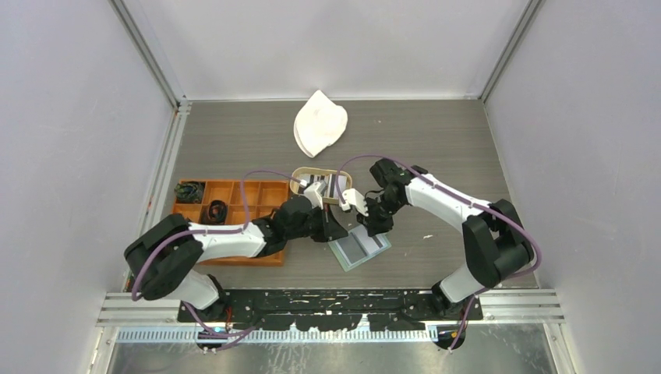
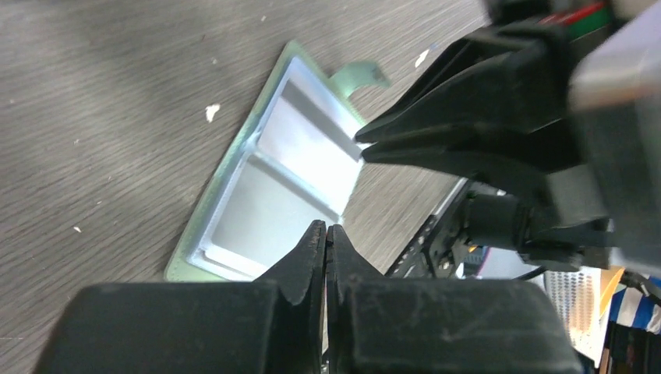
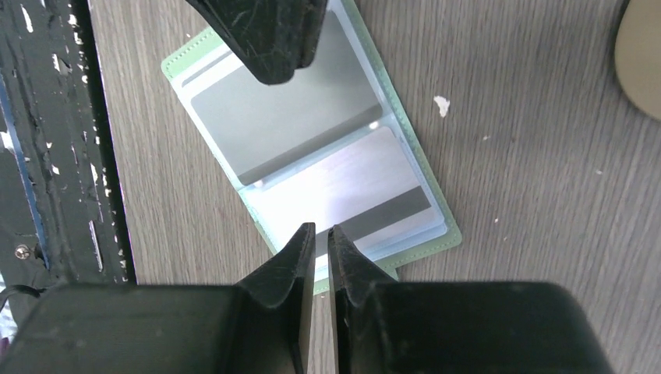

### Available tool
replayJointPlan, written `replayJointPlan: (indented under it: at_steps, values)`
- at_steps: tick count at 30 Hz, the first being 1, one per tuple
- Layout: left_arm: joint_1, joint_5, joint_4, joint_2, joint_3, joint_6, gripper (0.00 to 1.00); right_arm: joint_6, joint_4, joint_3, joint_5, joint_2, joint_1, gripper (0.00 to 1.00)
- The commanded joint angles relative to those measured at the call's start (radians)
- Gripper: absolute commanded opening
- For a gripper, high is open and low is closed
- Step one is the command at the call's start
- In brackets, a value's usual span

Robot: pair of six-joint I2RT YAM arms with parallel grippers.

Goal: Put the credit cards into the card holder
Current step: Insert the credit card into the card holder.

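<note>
Reaching in low from the left, the white-and-black left arm (image 1: 234, 238) lies stretched across the grey wood-grain table (image 1: 444, 140). It passes over the right end of the orange compartmented plastic tray (image 1: 234, 185), with its wrist tipped down toward the middle. The left gripper (image 2: 327, 234) is clenched, its black fingertips pressed together with nothing seen between them. It hangs over one edge of the sage-green bifold card holder (image 2: 265, 202).

The right arm (image 1: 444, 199) rises from its base, folds at a raised elbow on the far right and runs back leftward, wrist bent down. The right gripper (image 3: 321, 234) faces the left one closely, over the holder's other half. Its jaws stand a thin slit apart, and the wrist view shows nothing between them. In the left wrist view its tips sit at the corner of a clear inner pocket leaf; whether they touch it cannot be told.

The card holder lies opened flat on the table between the two grippers, near the oval tan wooden tray (image 1: 300, 175) but apart from it. In its clear pockets are a plain silver-grey credit card (image 3: 288, 109) in one half and a pale credit card with a dark stripe (image 3: 366, 199) in the other.
</note>
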Motion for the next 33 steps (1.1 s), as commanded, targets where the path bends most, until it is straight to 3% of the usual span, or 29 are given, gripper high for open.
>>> replayJointPlan:
  at_steps: [1,24,28,33]
  values:
    - [-0.013,0.045,0.06,0.088,0.041,0.016,0.0,0.028,-0.018,0.03,0.016,0.027,-0.005,0.17]
    - [-0.027,0.009,0.096,0.394,0.225,-0.027,0.02,0.058,-0.031,0.048,-0.012,0.033,-0.048,0.21]
    - [-0.022,0.007,0.122,0.388,0.219,-0.024,0.06,0.101,-0.028,0.059,-0.057,0.028,-0.075,0.22]
    - [-0.019,-0.031,0.147,0.263,0.16,0.039,0.13,0.265,0.005,0.07,-0.168,-0.004,-0.141,0.28]
